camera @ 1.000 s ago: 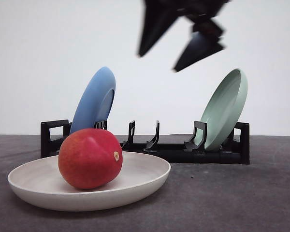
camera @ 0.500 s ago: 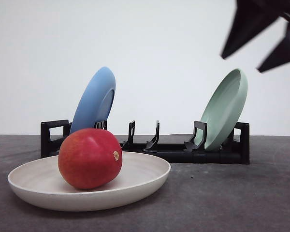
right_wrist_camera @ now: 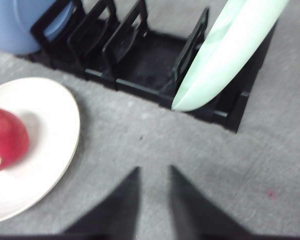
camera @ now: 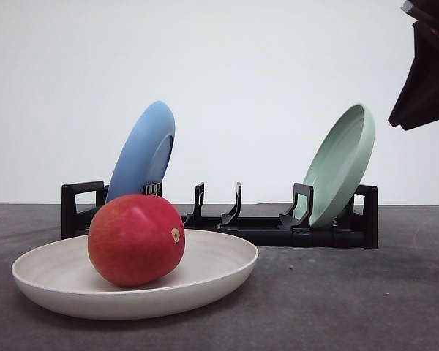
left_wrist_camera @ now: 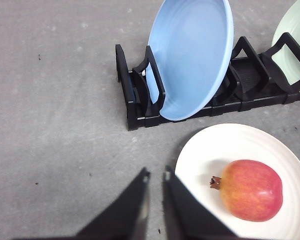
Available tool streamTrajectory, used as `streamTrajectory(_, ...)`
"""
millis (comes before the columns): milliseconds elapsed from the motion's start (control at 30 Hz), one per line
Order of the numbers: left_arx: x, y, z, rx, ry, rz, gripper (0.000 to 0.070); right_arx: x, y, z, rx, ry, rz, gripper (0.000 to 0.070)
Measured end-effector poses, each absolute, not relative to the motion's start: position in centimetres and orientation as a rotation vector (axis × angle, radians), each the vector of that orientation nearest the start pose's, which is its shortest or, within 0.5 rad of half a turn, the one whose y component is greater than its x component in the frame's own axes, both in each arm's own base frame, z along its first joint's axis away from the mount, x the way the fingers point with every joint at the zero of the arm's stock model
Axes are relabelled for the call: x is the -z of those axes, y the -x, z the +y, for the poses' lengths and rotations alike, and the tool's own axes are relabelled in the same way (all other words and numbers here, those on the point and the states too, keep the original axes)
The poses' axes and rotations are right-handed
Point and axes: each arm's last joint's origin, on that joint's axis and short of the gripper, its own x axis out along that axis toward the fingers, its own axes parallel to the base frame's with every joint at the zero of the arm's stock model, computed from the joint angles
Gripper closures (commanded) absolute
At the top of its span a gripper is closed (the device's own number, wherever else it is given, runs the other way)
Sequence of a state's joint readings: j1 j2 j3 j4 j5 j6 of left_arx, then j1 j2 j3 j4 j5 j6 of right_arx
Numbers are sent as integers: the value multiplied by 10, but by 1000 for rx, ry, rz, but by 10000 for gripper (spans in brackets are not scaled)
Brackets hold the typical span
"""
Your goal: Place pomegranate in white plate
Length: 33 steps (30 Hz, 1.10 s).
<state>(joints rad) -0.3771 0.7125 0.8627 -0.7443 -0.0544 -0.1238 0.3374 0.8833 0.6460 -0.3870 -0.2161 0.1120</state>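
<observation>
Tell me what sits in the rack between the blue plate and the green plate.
Nothing: in the front view the black rack's middle slots stand empty between the blue plate and green plate.

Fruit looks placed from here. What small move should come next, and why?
Probably just lift the right gripper a little further clear. The pomegranate already rests inside the white plate, untouched, and the jaws hold nothing above bare table, so no regrasp seems needed.

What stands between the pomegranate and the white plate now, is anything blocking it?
Nothing visible does. The pomegranate already lies inside the white plate, and the black rack stands behind the plate.
</observation>
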Motion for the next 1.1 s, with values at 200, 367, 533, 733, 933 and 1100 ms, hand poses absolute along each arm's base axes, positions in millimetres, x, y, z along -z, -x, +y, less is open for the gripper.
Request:
streamTrajectory(200,-319,-123,-47,277,-7,594,700,-252,-170,66,-499,-68,657,668)
streamTrajectory(367,-319,-123,-47,277,-7,594,700,-252,-170,66,-499,-68,657,668)
streamTrajectory(533,-319,-124,-47,275,-5,588,700,-252,-170,66,-499,-68,657,668)
streamTrajectory(733,-290,-118,-33,203,39,461,700,-253,-171,66,-499,-68,651,668)
streamTrajectory(933,-240,-110,-15,79,73,313,700,-253,-171,66,-500,-68,649,668)
streamTrajectory(1100,-199,-101,-5,-15,70,230,700,-253,-171,66,-500,-68,649,668)
